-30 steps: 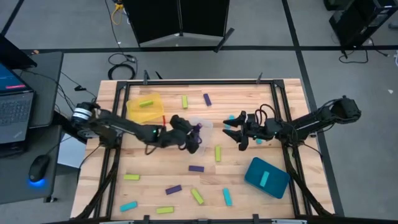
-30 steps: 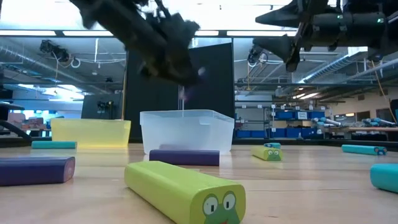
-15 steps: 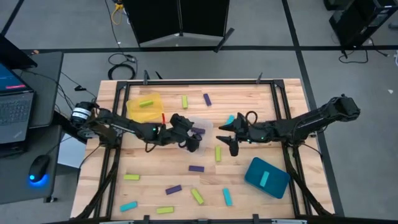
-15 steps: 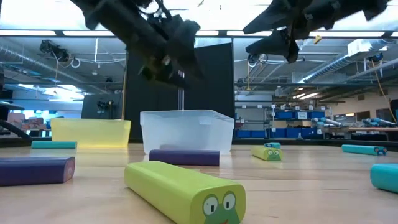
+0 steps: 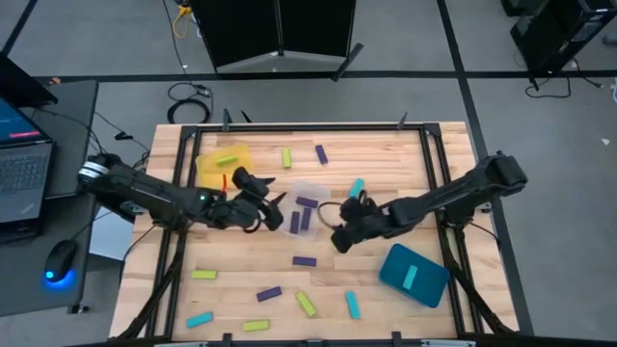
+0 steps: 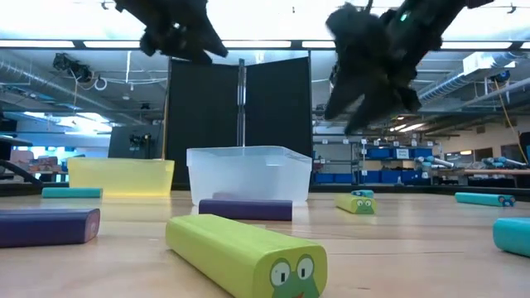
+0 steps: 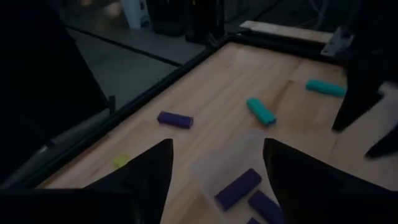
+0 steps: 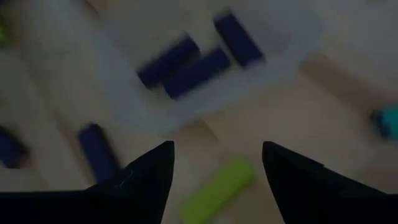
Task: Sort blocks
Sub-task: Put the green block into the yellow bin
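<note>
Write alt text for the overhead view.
Two dark arms meet over a wooden table: the left gripper open beside a clear tray holding purple blocks, the right gripper above a lime-green block. Other blocks lie scattered around.

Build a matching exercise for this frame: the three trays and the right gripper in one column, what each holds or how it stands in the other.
Column one:
1. yellow plastic tray
2. clear plastic tray
3. teal plastic tray
4. right gripper

Column two:
A. holds a cyan block
B. open, holding nothing
C. holds a lime-green block
D. holds purple blocks

Pairs: 1-C, 2-D, 3-A, 4-B.
</note>
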`<state>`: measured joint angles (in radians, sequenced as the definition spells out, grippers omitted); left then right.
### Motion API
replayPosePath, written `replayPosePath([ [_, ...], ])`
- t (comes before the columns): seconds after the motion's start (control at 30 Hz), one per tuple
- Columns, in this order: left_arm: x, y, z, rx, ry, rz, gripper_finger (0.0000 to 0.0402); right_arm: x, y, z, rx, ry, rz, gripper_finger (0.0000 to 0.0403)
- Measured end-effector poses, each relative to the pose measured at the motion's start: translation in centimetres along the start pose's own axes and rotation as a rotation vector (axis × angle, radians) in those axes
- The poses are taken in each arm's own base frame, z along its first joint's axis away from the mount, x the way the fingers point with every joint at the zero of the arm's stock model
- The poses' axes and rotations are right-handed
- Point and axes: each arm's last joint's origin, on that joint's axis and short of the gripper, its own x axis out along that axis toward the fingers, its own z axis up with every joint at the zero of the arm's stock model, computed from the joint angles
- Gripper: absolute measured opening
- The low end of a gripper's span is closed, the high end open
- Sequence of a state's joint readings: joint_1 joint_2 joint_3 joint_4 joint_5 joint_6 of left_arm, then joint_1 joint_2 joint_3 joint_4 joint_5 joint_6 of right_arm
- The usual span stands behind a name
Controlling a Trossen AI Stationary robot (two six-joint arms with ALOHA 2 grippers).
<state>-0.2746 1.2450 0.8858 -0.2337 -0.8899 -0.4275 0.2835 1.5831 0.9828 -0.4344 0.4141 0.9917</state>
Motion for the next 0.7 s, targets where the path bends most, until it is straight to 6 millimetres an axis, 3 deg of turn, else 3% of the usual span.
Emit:
replayPosePath([
  [0.13, -0.9, 0.3, -0.5, -0.015, -0.012, -0.016, 0.0255, 1.9, 1.0, -0.9, 0.028, 0.092, -0.105, 0.0271],
  [0.43, -1.4, 0.9, -2.1, -0.05, -0.008, -0.022, 0.0254, 3.7, 3.4, -1.9, 0.099, 0.136, -0.187, 0.032],
  [0.7, -2.1, 0.5, -2.2, -0.052, -0.016, -0.056, 0.0254, 5.4, 3.4, -3.7, 0.177, 0.147, -0.277, 0.0344],
])
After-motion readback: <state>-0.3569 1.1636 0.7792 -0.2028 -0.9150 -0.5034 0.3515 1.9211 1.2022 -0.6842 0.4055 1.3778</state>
